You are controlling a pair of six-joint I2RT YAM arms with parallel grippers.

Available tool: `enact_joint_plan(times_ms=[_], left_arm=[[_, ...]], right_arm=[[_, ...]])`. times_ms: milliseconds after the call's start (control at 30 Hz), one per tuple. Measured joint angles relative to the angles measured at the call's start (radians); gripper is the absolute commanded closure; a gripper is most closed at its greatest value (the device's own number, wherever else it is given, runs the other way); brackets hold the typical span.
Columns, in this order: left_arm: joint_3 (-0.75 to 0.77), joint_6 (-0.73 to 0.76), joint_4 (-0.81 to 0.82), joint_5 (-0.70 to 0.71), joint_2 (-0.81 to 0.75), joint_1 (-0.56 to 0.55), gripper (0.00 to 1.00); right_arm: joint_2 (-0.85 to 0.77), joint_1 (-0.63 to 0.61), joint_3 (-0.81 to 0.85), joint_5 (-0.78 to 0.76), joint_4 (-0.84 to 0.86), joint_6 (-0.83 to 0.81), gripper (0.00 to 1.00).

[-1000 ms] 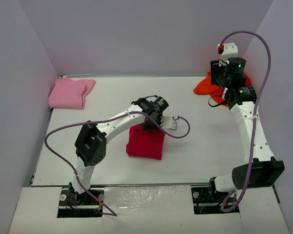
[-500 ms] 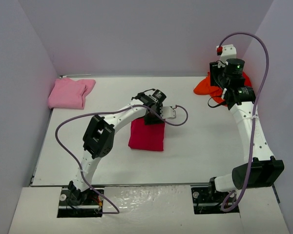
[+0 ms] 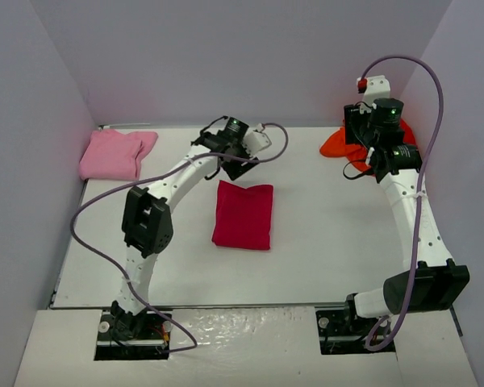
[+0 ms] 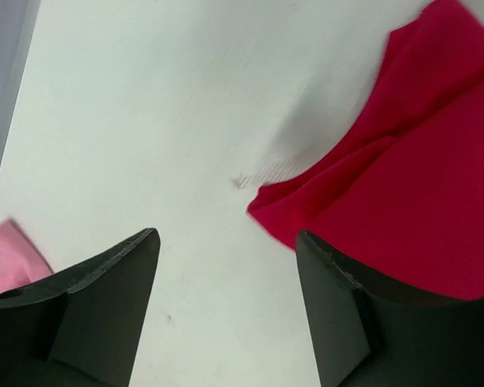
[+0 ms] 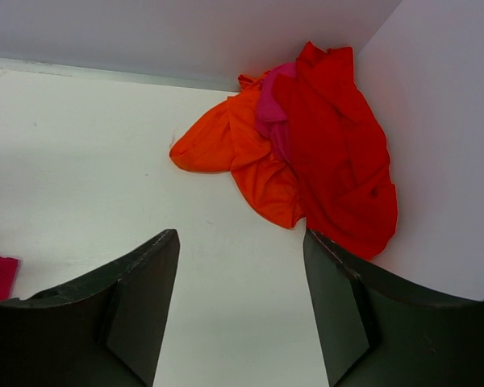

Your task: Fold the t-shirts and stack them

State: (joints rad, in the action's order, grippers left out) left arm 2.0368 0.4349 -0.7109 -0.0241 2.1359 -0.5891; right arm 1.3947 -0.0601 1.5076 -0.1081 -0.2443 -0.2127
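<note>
— How does the crimson shirt (image 3: 242,215) look?
— Soft, smooth cloth, folded into a flat rectangle at the centre of the top view. The pink shirt (image 3: 115,153) lies folded at upper left.
— Your claws?
— My left claw (image 4: 226,238) gapes wide beside the crimson corner, holding nothing. My right claw (image 5: 240,235) is wide and holds nothing, facing the crumpled orange shirt (image 5: 242,157) and red shirt (image 5: 343,161) heaped at upper right.

readable text: none | labels, brands: none | numbers, signs: none | views: top, left wrist, right wrist
</note>
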Motion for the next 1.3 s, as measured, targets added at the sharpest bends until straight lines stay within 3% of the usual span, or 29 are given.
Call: enact_joint_plan(times_ms=[67, 200, 333, 433, 567, 700, 1300], left_arm=[[-0.023, -0.047, -0.017, -0.029, -0.045, 0.050, 0.25], [-0.142, -0.127, -0.074, -0.122, -0.158, 0.141, 0.25], [-0.283, -0.196, -0.107, -0.238, -0.221, 0.190, 0.25], [-0.376, -0.235, -0.118, -0.328, -0.212, 0.197, 0.24], [-0.446, -0.275, -0.125, -0.433, -0.168, 0.194, 0.24], [-0.446, -0.311, -0.119, -0.517, -0.112, 0.196, 0.23], [-0.249, -0.395, -0.180, -0.707, 0.095, 0.212, 0.24]], right_arm=[[-0.001, 0.000, -0.002, 0.007, -0.008, 0.000, 0.31], [0.005, 0.001, -0.001, 0.084, -0.053, 0.004, 0.32], [0.099, -0.001, 0.043, 0.285, -0.177, -0.011, 0.60], [0.274, -0.010, 0.081, 0.418, -0.252, -0.034, 0.53], [0.467, -0.028, -0.008, 0.502, -0.331, -0.070, 0.50], [0.492, -0.035, -0.065, 0.538, -0.412, -0.087, 0.50], [0.385, -0.046, -0.080, 0.627, -0.395, -0.107, 0.47]])
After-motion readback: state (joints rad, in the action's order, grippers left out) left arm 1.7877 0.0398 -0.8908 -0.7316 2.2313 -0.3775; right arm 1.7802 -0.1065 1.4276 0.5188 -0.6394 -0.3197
